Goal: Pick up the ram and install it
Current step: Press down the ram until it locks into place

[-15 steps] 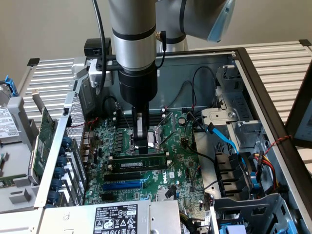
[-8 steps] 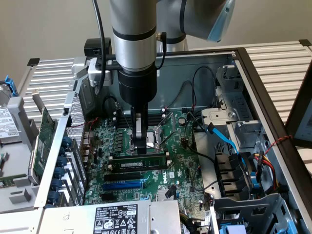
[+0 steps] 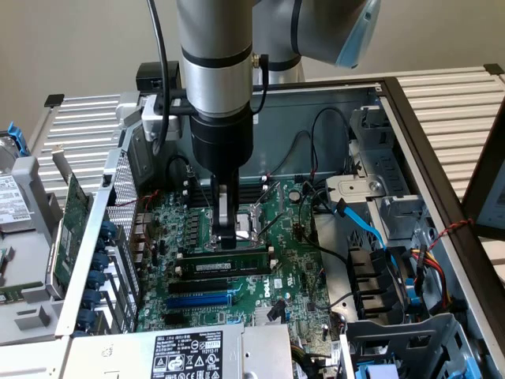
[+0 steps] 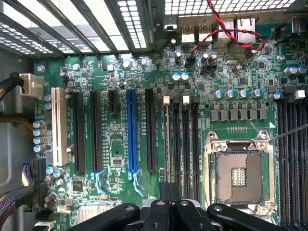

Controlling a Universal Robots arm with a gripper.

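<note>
The ram (image 3: 237, 262), a long narrow green stick with a white label, stands on edge in a slot of the green motherboard (image 3: 292, 268), its labelled face toward the exterior view. My gripper (image 3: 227, 239) hangs straight down over its middle, fingers shut together, tips toward the ram's top edge with nothing held between them. I cannot tell whether the tips touch it. In the wrist view the shut fingers (image 4: 165, 195) line up with the memory slots (image 4: 176, 144) beside the CPU socket (image 4: 239, 171).
The open PC case surrounds the board. A larger green expansion card (image 3: 75, 229) leans outside the case at the exterior view's left. Blue cables (image 3: 359, 225) and a drive cage (image 3: 394, 268) crowd the right. The power supply (image 3: 185, 355) sits at the front.
</note>
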